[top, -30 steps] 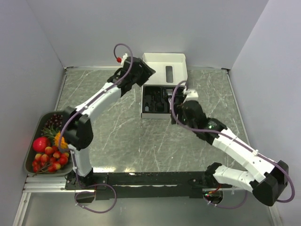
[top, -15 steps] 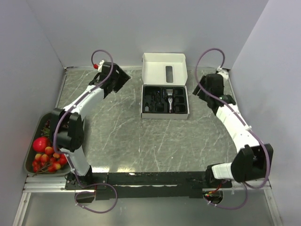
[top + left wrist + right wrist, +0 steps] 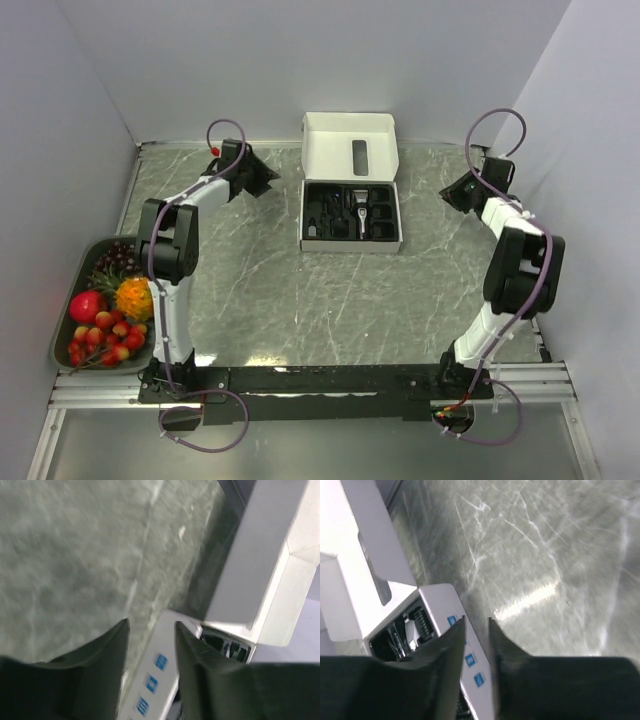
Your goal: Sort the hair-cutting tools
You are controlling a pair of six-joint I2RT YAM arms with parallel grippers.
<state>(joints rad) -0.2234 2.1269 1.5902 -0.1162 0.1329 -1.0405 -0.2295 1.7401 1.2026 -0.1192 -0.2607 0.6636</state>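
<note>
Both arms have swung out from the box (image 3: 330, 150) since a second ago. Clipper (image 3: 358, 213) lies in its black tray, mid-table. Farther back: left gripper (image 3: 150, 627) empty, fingers apart; right gripper (image 3: 476, 621) empty, narrowly apart. Step reads as retreat; you likely only park next.

Box (image 3: 330, 150) centre-back of table (image 3: 260, 290), clipper (image 3: 358, 214) inside it, fruit tray (image 3: 68, 300) at left edge

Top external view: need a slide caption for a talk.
Both arms splayed outward, left claw and right claw empty, flanking the open white box with the clipper inside.
</note>
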